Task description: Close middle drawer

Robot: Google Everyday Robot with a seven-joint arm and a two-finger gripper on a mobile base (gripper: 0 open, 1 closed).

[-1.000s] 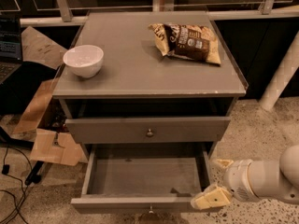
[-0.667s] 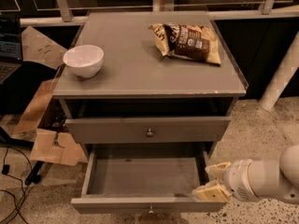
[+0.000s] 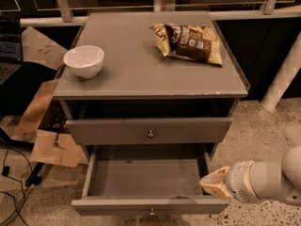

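Observation:
The grey cabinet's middle drawer (image 3: 146, 177) is pulled far out, a long shallow box with nothing visible inside. Its low flat front (image 3: 117, 206) runs along the bottom of the camera view, with a small round metal knob (image 3: 151, 212) at its lower edge. My gripper (image 3: 214, 182), on a white arm coming in from the right, is at the drawer's front right corner, just above the front panel and against the right side wall. The taller drawer front with a brass knob (image 3: 150, 134) sits above and stands slightly out.
On the cabinet top (image 3: 141, 74) stand a white bowl (image 3: 84, 60) at the left and a chip bag (image 3: 188, 42) at the back right. Cardboard pieces (image 3: 47, 140) and cables (image 3: 11, 192) lie on the floor at the left. A white post (image 3: 284, 74) stands at the right.
My gripper has mostly closed at the drawer's front right corner. The drawer stands open about as far as before.

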